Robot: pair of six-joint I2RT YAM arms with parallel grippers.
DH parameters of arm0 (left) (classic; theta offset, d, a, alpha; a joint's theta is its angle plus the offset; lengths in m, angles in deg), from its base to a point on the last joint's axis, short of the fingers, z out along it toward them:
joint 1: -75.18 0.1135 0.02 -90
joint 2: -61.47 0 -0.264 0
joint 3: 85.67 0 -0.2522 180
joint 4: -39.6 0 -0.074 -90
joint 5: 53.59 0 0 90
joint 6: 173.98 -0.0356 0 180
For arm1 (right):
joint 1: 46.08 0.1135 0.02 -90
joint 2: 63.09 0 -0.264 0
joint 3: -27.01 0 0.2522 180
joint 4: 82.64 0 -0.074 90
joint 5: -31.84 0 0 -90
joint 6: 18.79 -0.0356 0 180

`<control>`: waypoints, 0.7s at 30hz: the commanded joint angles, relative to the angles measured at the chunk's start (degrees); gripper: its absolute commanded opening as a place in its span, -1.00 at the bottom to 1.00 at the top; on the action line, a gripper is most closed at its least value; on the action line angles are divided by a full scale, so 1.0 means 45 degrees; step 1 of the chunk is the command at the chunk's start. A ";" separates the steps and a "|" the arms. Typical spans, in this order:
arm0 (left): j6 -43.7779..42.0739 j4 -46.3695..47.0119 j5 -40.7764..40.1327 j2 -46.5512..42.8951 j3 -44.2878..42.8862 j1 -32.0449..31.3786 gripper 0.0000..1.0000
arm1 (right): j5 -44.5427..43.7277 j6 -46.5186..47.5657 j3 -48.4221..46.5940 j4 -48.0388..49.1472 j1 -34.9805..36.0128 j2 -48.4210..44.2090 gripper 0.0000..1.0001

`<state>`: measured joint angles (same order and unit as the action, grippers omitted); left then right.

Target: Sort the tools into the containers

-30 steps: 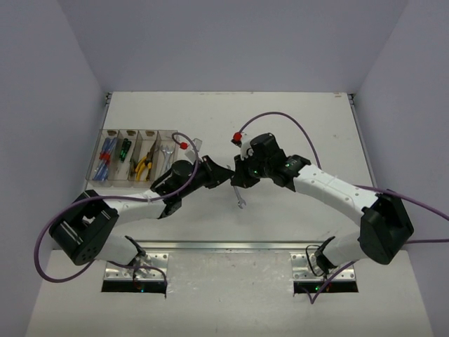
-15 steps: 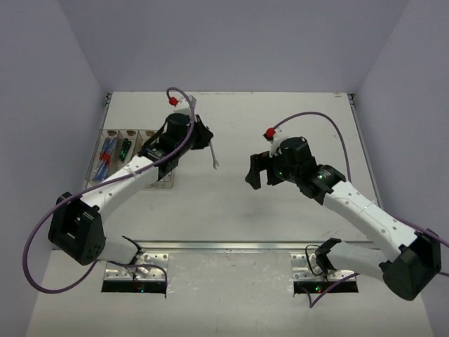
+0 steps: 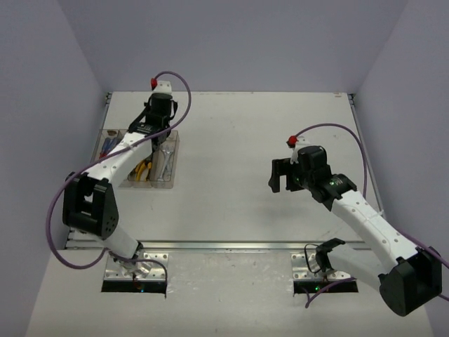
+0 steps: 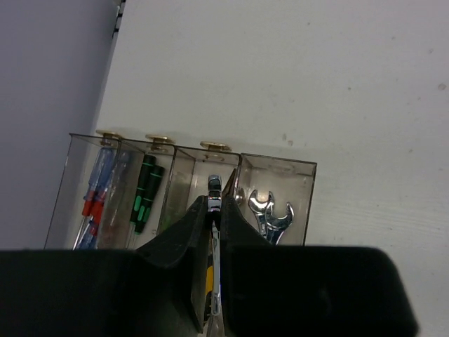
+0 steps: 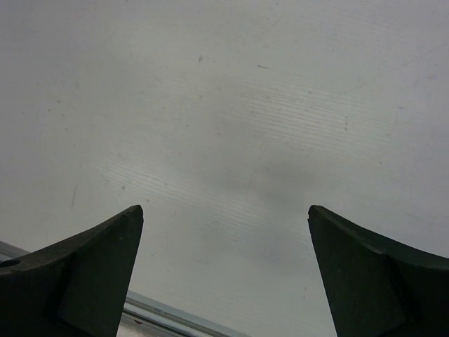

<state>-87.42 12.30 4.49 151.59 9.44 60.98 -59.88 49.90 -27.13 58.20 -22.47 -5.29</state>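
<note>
Left gripper [image 4: 216,205] jaws clamped on silver wrench [image 4: 215,184], head poking past fingertips, over third bin from left of containers [image 4: 277,163], close to divider; two wrenches [image 4: 271,215] lay in fourth bin. Right gripper [image 5: 224,242] jaws stood wide over table [image 5: 224,105]

Clear bins [image 4: 277,167], joined side by side in one row: four. Silver wrenches [image 4: 261,205]: three, being a pair lying together and a third wrench [image 4: 214,184] apart from them; green-and-black screwdrivers [image 4: 145,189]: two; blue-and-red screwdrivers [image 4: 95,203]: at least two, too blurred for a firm count; yellow-handled pliers [image 3: 144,168]: at least one pair, mostly hidden. Robot hands: two, the left hand [image 4: 216,202] and the right hand [image 5: 224,232].
</note>
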 commanded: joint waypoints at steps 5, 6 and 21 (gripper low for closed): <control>0.0538 -0.0650 0.1829 0.2712 -0.0473 0.0360 -1.00 | 0.0323 0.0241 0.0163 0.0661 -0.0263 -0.0113 0.98; 0.0627 -0.0590 0.1933 0.2707 -0.0462 0.0362 -1.00 | 0.0323 0.0230 0.0152 0.0663 -0.0266 -0.0110 0.98; 0.1753 -0.3231 0.2858 0.2716 -0.1889 0.0359 0.35 | 0.0994 0.0306 0.0166 0.0808 -0.0266 0.0154 0.98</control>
<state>-83.46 2.36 16.33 165.47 5.46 62.51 -56.54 50.28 -26.45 59.17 -23.47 -5.23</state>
